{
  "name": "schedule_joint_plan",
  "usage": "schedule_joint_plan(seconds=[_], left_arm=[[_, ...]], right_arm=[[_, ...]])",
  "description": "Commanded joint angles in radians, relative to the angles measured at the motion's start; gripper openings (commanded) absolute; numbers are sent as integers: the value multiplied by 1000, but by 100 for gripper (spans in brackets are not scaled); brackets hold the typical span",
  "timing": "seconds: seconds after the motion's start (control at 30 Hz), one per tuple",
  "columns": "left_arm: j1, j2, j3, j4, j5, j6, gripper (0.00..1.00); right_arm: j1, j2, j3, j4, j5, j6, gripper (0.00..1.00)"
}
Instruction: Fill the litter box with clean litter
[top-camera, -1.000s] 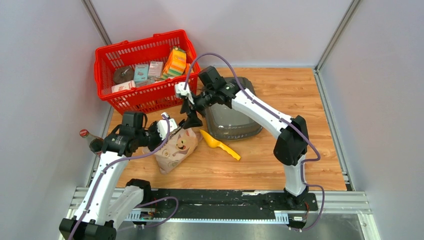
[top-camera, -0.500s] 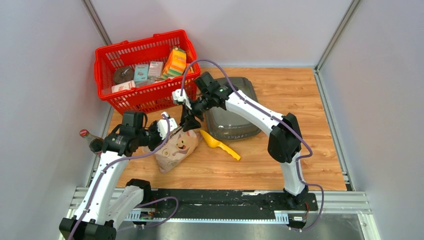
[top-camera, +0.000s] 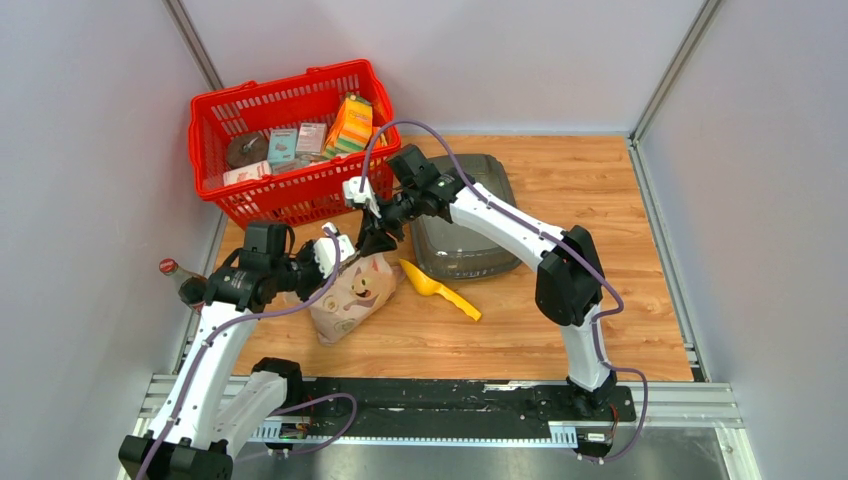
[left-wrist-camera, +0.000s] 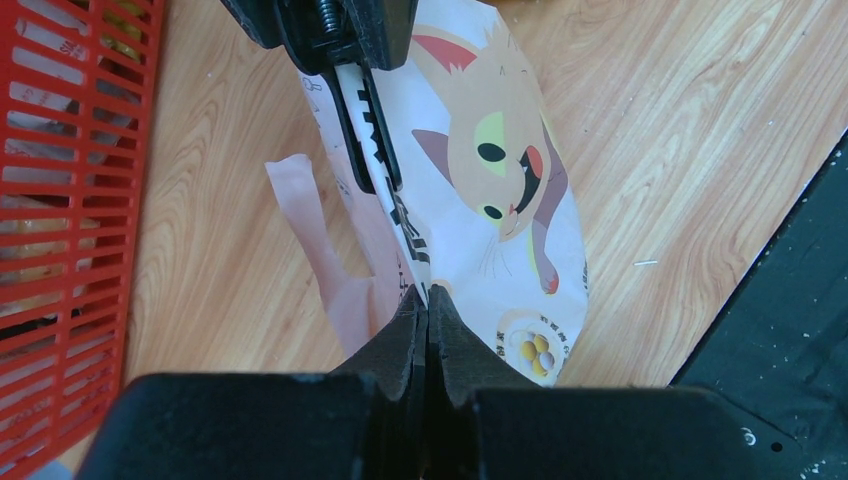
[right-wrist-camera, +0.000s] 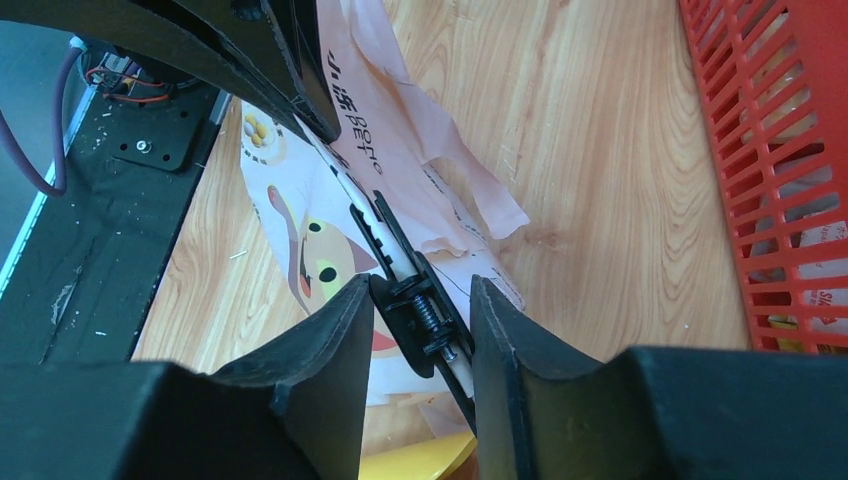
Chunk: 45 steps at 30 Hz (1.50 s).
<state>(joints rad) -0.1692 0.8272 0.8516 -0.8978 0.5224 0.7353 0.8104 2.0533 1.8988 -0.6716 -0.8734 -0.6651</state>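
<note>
L arm is reaching in low from the left, left gripper (left-wrist-camera: 428, 298) pinching shut on paper bag (left-wrist-camera: 485, 235) top edge | R arm is stretching across leftward, right gripper (right-wrist-camera: 420, 300) fingers clamping black clip (right-wrist-camera: 398, 258) on that edge | litter box (top-camera: 472, 255) is sitting beyond the bag, beside red basket (top-camera: 300, 195)

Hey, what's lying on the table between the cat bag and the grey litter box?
The yellow scoop lies there on the wood, right of the paper bag and just before the litter box; the top view shows it.
</note>
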Motion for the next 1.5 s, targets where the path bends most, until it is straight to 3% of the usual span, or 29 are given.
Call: schedule_joint_plan(seconds=[0.0, 0.07, 0.3, 0.57, 0.77, 1.03, 1.2, 1.33, 1.47], left_arm=[[0, -19, 47, 184, 90, 4, 0], [0, -19, 46, 198, 82, -8, 0], [0, -13, 21, 284, 54, -74, 0], [0, 36, 23, 342, 68, -90, 0], [0, 98, 40, 344, 82, -62, 0], [0, 135, 60, 375, 108, -135, 0], [0, 131, 53, 364, 130, -148, 0], [0, 135, 50, 372, 126, -143, 0], [0, 151, 58, 373, 117, -134, 0]], right_arm=[[-4, -56, -4, 84, 24, 22, 11], [-14, -90, -23, 148, 13, 100, 0], [-112, -169, -32, 208, -107, 343, 0], [-126, -229, -116, 204, -128, 377, 0], [-152, -275, -167, 288, -145, 519, 0], [-125, -236, -216, 276, -38, 375, 0], [-134, -238, -144, 225, -41, 346, 0], [-181, -300, -96, 89, -53, 300, 0], [-319, -404, -177, -129, -85, 225, 0]])
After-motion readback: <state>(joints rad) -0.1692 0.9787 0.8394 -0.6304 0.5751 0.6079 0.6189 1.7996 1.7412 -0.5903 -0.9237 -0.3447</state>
